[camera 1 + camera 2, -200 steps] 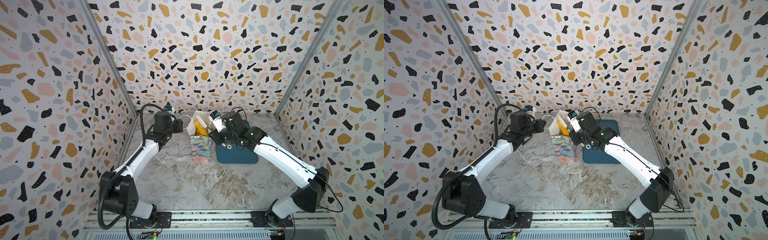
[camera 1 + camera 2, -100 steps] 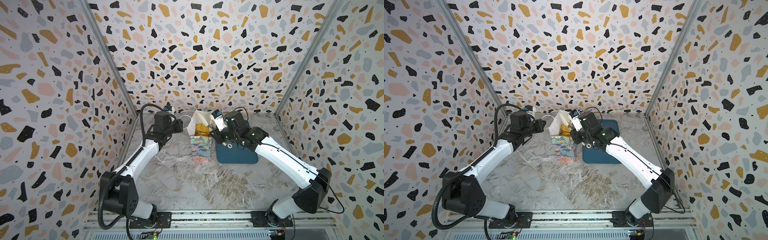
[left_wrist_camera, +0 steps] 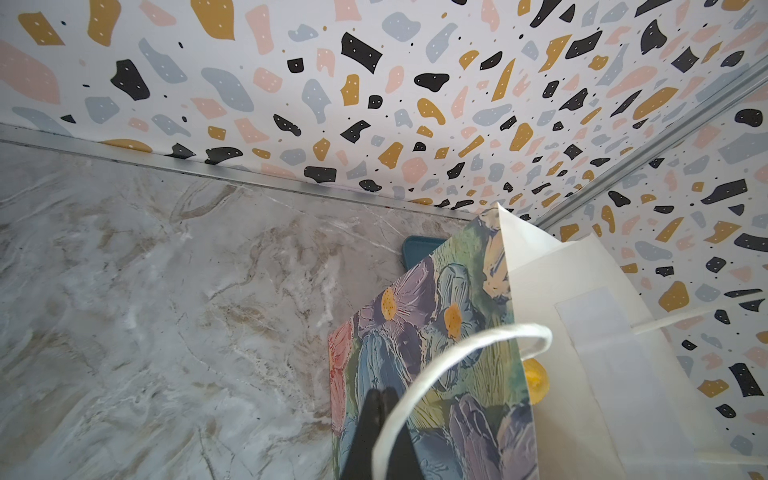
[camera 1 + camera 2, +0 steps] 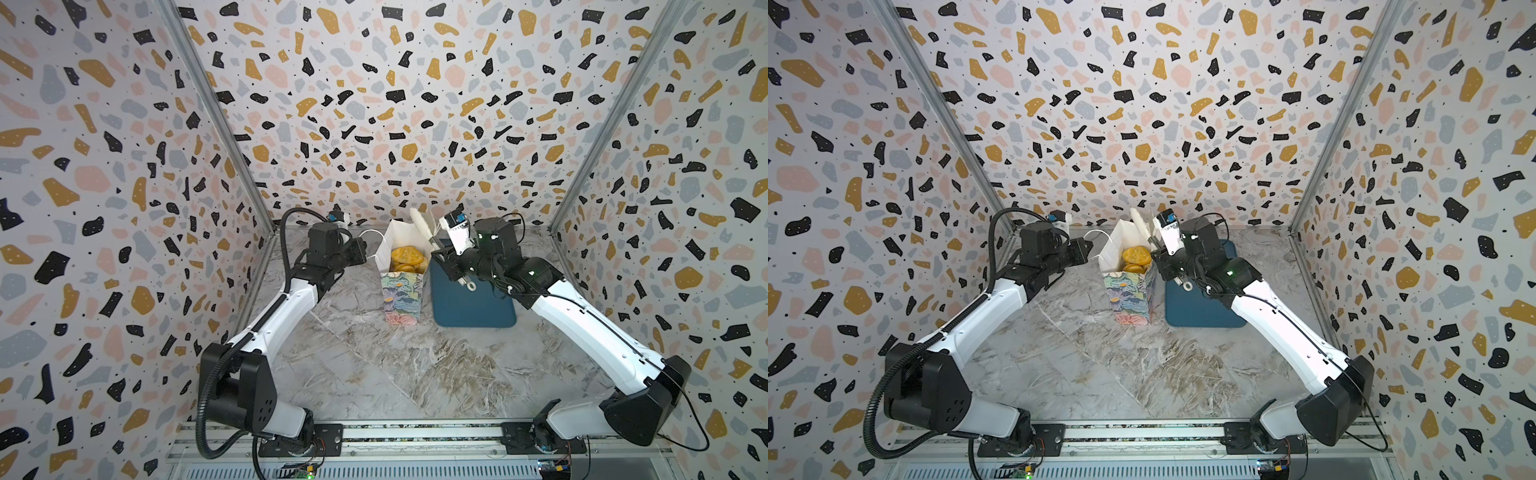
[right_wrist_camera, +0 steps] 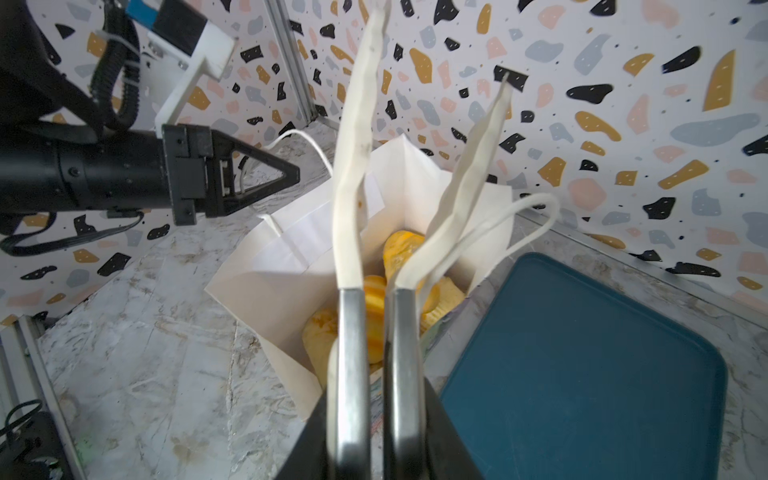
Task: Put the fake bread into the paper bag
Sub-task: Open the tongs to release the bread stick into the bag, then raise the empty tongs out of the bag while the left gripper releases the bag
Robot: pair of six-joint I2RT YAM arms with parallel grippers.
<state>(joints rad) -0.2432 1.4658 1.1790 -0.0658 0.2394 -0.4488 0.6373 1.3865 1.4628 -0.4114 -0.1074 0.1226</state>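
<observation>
The paper bag (image 4: 401,299) (image 4: 1129,299) stands upright in mid-table with its mouth open. Several golden pieces of fake bread (image 4: 407,257) (image 4: 1136,255) (image 5: 395,253) lie inside it. My left gripper (image 4: 363,253) (image 4: 1090,249) (image 3: 380,395) sits at the bag's left side, shut on its white cord handle (image 3: 478,340). The right gripper (image 4: 439,252) (image 5: 439,52) hovers over the bag's right rim. The long metal arms of the tongs it holds stand a narrow gap apart with white tips splayed, and nothing sits between them. The other cord handle (image 5: 536,216) loops beside the right-hand arm of the tongs.
A flat dark teal tray (image 4: 473,303) (image 4: 1204,307) (image 5: 582,374) lies bare on the marble table just right of the bag, under my right wrist. Patterned walls close in the back and both sides, near the bag.
The right gripper has drawn back from inside the bag's mouth to its right rim and its fingers have narrowed. The yellow bread that stood upright there now lies in the bag. The left arm held still.
</observation>
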